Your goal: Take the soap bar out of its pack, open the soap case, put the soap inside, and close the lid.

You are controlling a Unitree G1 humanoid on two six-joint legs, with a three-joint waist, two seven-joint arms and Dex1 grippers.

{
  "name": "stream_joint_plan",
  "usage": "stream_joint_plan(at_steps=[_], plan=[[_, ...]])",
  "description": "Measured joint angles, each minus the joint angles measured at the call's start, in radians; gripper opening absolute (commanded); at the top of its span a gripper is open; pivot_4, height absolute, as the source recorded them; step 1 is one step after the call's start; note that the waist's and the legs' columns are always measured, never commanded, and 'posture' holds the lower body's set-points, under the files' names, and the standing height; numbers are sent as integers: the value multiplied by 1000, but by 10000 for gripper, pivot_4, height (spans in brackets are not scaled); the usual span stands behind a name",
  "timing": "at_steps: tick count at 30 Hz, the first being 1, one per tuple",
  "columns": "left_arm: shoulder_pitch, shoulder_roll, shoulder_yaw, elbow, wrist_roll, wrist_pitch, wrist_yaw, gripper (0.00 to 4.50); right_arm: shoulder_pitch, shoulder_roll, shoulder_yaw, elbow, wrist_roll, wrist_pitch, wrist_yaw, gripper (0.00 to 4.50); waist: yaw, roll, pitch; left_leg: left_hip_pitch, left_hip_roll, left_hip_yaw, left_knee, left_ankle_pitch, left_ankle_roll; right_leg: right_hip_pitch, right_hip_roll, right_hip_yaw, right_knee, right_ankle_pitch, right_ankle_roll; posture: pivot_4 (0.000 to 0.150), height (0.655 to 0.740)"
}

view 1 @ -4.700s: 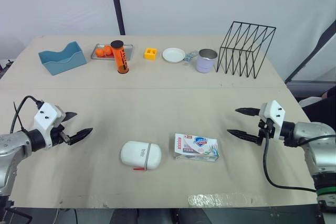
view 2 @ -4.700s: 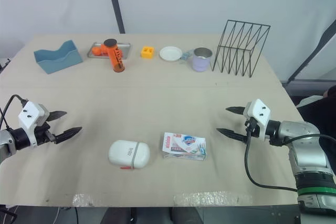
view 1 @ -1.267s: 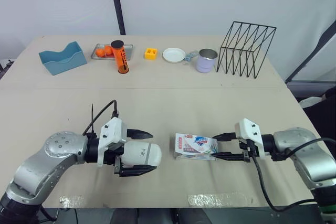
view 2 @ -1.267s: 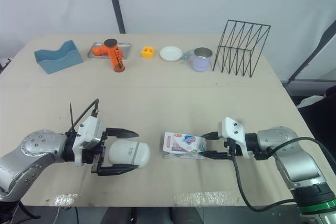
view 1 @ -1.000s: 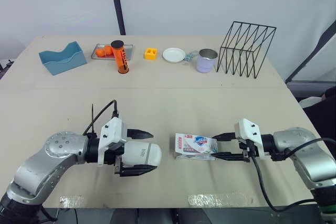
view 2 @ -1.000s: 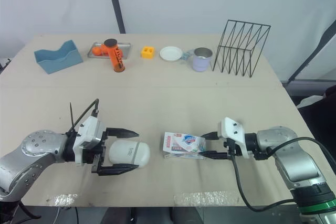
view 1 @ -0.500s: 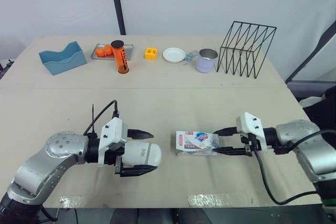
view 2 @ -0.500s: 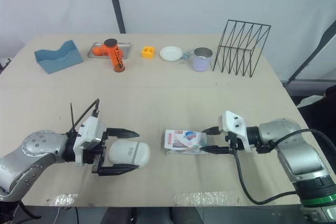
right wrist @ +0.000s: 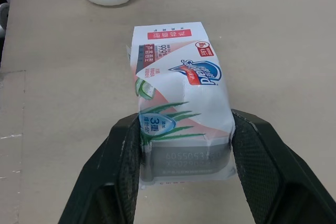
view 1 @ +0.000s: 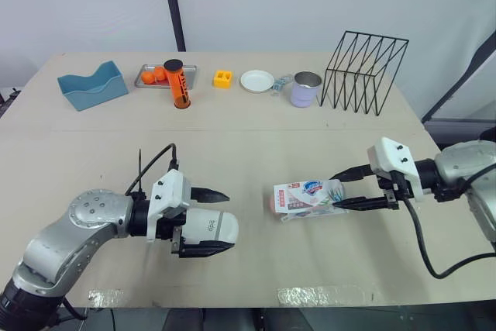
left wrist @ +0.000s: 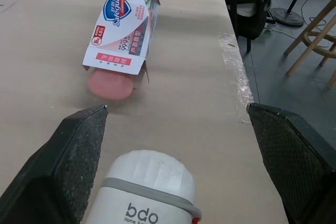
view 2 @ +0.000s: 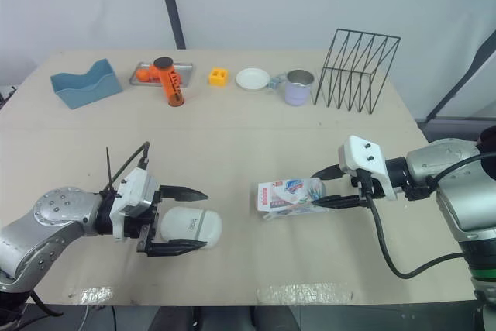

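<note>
My right gripper (view 1: 339,191) is shut on the right end of the white soap pack (view 1: 310,194), which is lifted and tilted with its open end down toward the left. A pink soap bar (left wrist: 110,85) pokes out of that open end (view 1: 274,201) and touches the table. In the right wrist view the fingers (right wrist: 122,171) squeeze the pack (right wrist: 178,90). The white soap case (view 1: 209,226) lies shut on the table, left of the pack. My left gripper (view 1: 225,220) is open, one finger on each side of the case (left wrist: 144,192), not touching it.
Along the table's far edge stand a blue holder (view 1: 91,87), a tray with oranges (view 1: 153,76), an orange bottle (view 1: 178,84), a yellow block (view 1: 222,79), a white plate (view 1: 256,81), a cup (view 1: 305,89) and a black wire rack (view 1: 364,71). Tape (view 1: 318,294) marks the front edge.
My right gripper has closed on the pack, lifted it and carried it right, tilting it; the pink soap now shows at its open end. The left gripper stays around the case.
</note>
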Motion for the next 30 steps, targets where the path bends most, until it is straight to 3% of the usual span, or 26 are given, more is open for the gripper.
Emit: stream_joint_plan(at_steps=[10,20,24,30], plan=[[-11,-3,-3,1,-1,15,-11,45000,2,-44,-35,53,1,-12,34,25680,0,0,0,0,0,0,0,0,0,0,0,0,0,0,0,1500,7400],[-14,-3,-3,4,0,15,-19,45000,100,-67,-187,261,-1,-66,28,25680,-1,0,0,0,0,1,0,0,0,0,0,1,0,0,-1,1500,7400],[-28,-3,-4,8,0,15,-23,45000,106,-52,-257,326,4,-61,-38,25680,-1,1,0,1,0,1,0,0,0,0,0,1,0,0,-1,1500,7400],[-35,-6,-9,21,1,15,-32,45000,146,70,-344,399,7,-99,-209,25680,-1,1,0,1,-1,1,0,0,0,1,0,2,0,1,-1,1500,7400]])
